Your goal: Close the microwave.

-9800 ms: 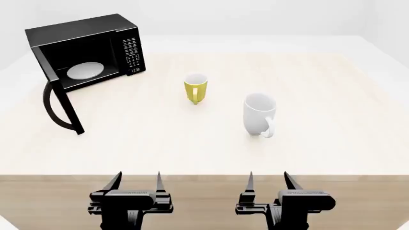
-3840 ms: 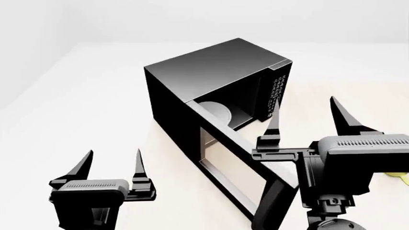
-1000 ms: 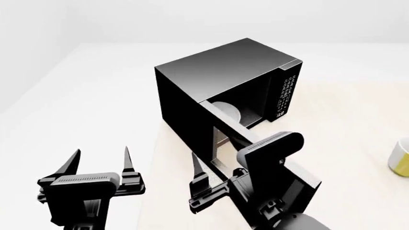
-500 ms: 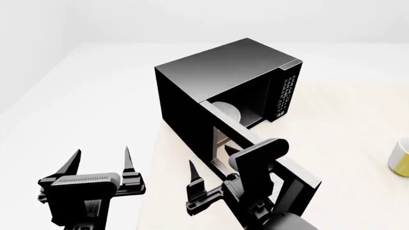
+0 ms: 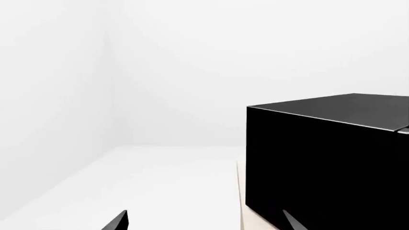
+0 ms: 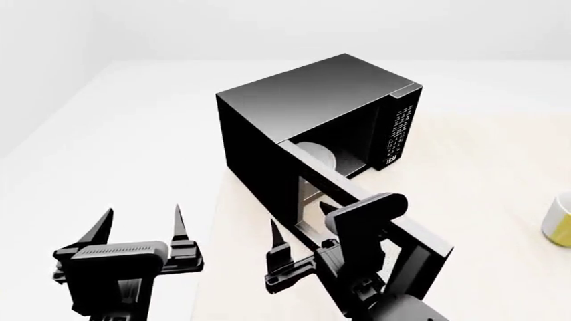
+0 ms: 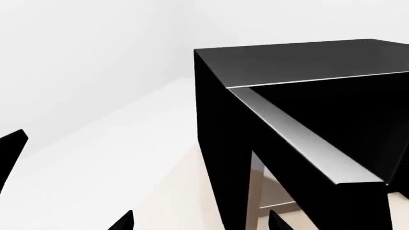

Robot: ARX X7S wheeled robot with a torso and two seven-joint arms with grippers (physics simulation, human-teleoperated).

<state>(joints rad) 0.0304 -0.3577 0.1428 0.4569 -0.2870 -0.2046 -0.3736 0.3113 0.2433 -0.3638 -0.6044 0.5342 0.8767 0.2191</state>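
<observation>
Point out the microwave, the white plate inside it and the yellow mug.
microwave (image 6: 312,93), head view, on its black top panel.
white plate (image 6: 319,155), head view, on the visible part inside the cavity.
yellow mug (image 6: 561,221), head view, on its side at the picture's edge.

The white markings on the microwave's (image 6: 312,127) button panel (image 6: 396,134) are too small to read.

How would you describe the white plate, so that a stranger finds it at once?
Find the microwave, the large black box on the table. Its door stands open, and inside lies the plate. It is the only white, round thing in the dark cavity.
</observation>
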